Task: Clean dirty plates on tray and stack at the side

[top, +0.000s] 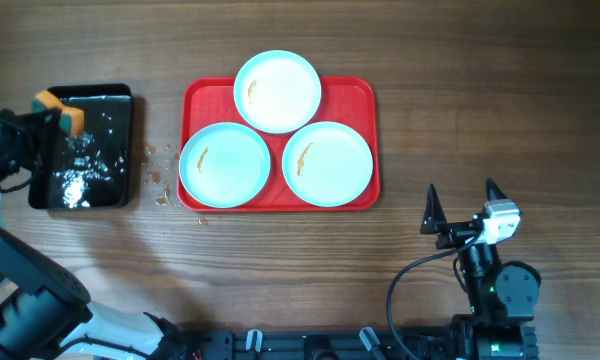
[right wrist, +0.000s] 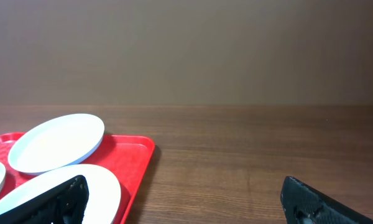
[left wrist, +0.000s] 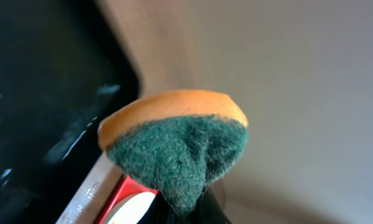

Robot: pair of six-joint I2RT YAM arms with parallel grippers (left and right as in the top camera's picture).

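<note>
Three pale blue-white plates lie on the red tray (top: 365,100): one at the back (top: 277,92) resting over the rim, one front left (top: 225,165), one front right (top: 327,164). Each bears a small orange-brown smear. My left gripper (top: 68,118) is shut on an orange sponge with a green scrub face (left wrist: 180,146), over the black bin (top: 120,185). The tray corner and a plate edge (left wrist: 133,208) show below the sponge. My right gripper (top: 463,210) is open and empty, right of the tray near the front; the right wrist view shows the plates (right wrist: 56,142) and tray (right wrist: 133,155) at its left.
The glossy black bin holds water or suds, left of the tray. Small orange-brown spatters (top: 160,175) mark the wood between bin and tray. Bare wooden table (top: 480,100) lies right of the tray.
</note>
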